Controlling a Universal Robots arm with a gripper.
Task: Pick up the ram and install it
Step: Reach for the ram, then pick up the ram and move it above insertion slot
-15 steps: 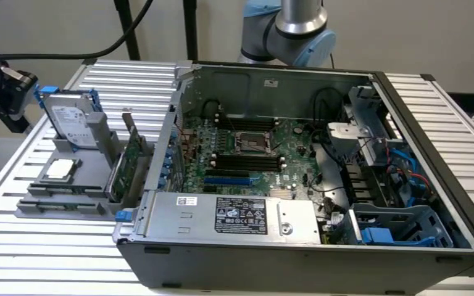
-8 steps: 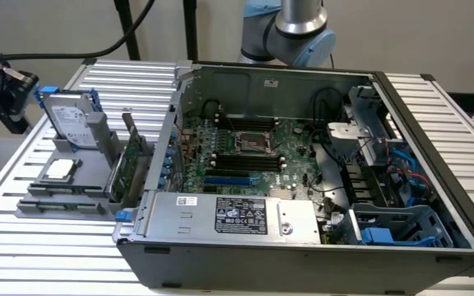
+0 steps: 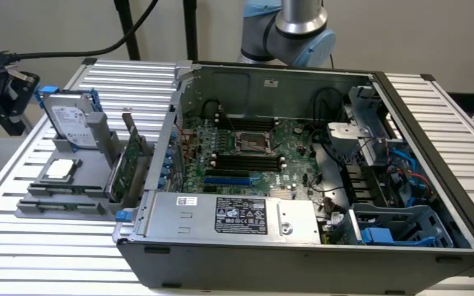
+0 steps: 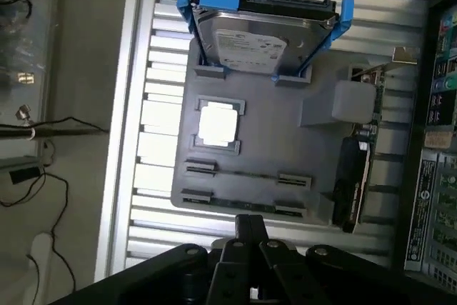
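Pick-up stage, before any grasp. In the wrist view the tool (image 4: 250,225) hangs over the edge of the grey holder (image 4: 285,141), which lies on the slatted bench (image 3: 23,246) just beside the open case (image 3: 303,259). Its fingertips appear pressed together with nothing between them.

The holder carries a hard drive (image 4: 250,41) in a blue bracket, a CPU (image 4: 216,123) and an upright card (image 3: 130,163). It also has two rows of paired clips. The ram (image 4: 246,174) is judged to be the thin dark strip standing on edge between the clips of the row next to the CPU. It is seen edge-on, so this reading is not certain. The tool is near that row but well above it and touches nothing.

Inside the case, the black slots (image 3: 245,161) of the motherboard (image 3: 286,145) look unfilled, so installation is judged not begun. In the exterior view the arm (image 3: 299,24) is at the left edge, beside the holder.

Step in hand, as judged: approach to the ram. A grasp would call for the fingers to be spread first. They would then need to be set square across the stick's long edge near its middle, clear of the end clips. The lift would need to be straight out of the clips, as a tilted pull could bind a board this thin.
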